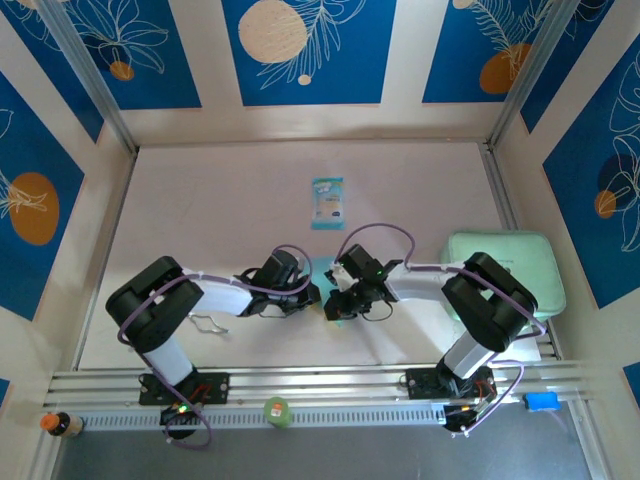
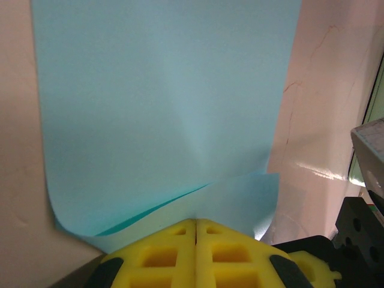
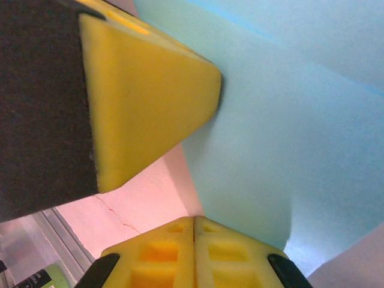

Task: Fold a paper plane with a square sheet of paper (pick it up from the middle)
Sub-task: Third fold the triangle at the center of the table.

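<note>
left claw (image 2: 196,225) and right claw (image 3: 193,221) pinching paper (image 2: 162,120), packet (image 1: 327,203) beyond, pad (image 1: 505,272) right

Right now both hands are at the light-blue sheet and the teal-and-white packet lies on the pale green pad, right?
Not quite. The top external view shows the teal-and-white packet on the bare table, apart from the pale green pad. The left hand and right hand are at the light-blue sheet.

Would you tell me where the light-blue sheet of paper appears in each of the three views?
Top external: the blue sheet is at the centre, just below the printed packet.
Left wrist: it fills the upper middle.
Right wrist: it covers the right half.
Shared landmark: the pink table under it.
</note>
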Controlling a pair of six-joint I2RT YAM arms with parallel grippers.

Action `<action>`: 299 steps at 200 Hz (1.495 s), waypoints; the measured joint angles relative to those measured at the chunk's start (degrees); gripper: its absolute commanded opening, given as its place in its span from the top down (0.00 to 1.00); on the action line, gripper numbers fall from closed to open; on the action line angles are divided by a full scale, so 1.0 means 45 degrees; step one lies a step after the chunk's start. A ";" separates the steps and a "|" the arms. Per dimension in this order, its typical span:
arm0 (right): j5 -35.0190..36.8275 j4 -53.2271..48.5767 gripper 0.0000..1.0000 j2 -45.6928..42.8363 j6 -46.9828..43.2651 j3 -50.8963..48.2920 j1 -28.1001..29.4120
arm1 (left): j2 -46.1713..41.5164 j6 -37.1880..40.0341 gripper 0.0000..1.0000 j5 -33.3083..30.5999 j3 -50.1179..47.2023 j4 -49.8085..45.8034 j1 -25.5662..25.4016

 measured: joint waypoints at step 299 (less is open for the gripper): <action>-0.0729 0.0282 0.91 -0.1336 0.1564 0.0063 -0.0903 | -0.0078 0.0058 1.00 -0.0151 -0.0189 0.0262 0.0000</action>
